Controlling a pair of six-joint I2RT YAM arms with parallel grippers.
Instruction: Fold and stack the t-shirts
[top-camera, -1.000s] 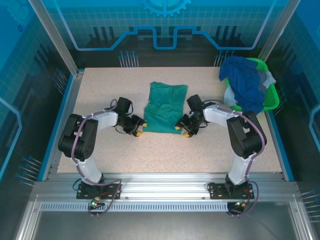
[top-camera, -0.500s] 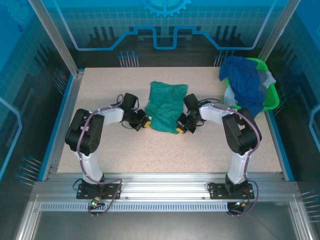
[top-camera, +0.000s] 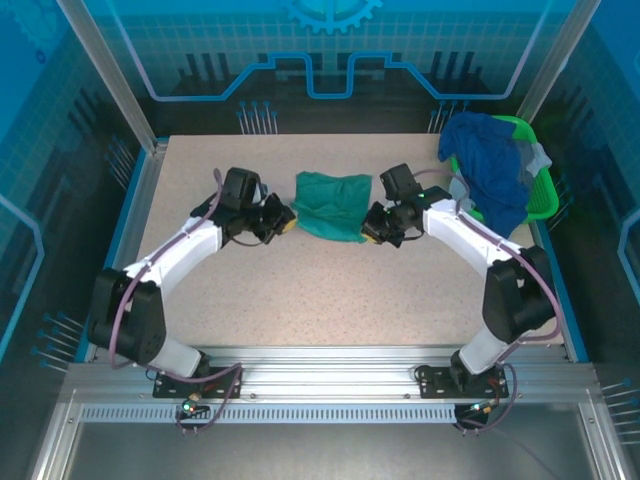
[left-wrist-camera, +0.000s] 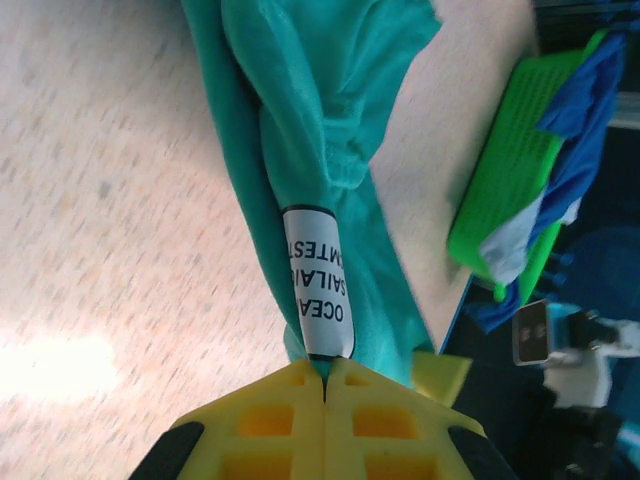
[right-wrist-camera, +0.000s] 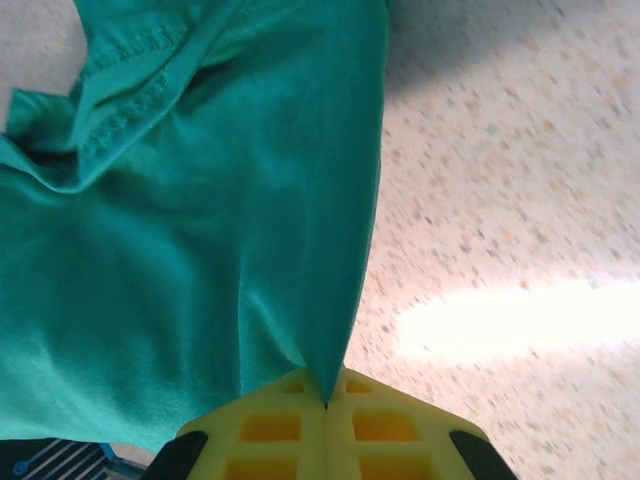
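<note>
A teal-green t-shirt (top-camera: 334, 205) lies partly folded at the middle of the table, its near edge lifted and carried toward the back. My left gripper (top-camera: 285, 222) is shut on its left near corner; in the left wrist view the yellow jaws (left-wrist-camera: 324, 380) pinch the cloth (left-wrist-camera: 300, 120) just below a white printed tag (left-wrist-camera: 318, 295). My right gripper (top-camera: 370, 229) is shut on the right near corner, with the teal cloth (right-wrist-camera: 200, 230) pinched at the jaws (right-wrist-camera: 326, 400). Royal blue, pale blue and grey shirts (top-camera: 495, 165) are heaped at the back right.
The bright green plastic basket (top-camera: 538, 195) holding the heaped shirts stands at the table's back right corner, close to my right arm. The speckled tabletop (top-camera: 330, 300) stretches bare in front of both grippers. Blue frame rails (top-camera: 120, 225) border the table's sides.
Both grippers have moved away from the near edge toward the back, carrying the teal shirt's near edge over itself. The shirt now looks shorter front to back.
</note>
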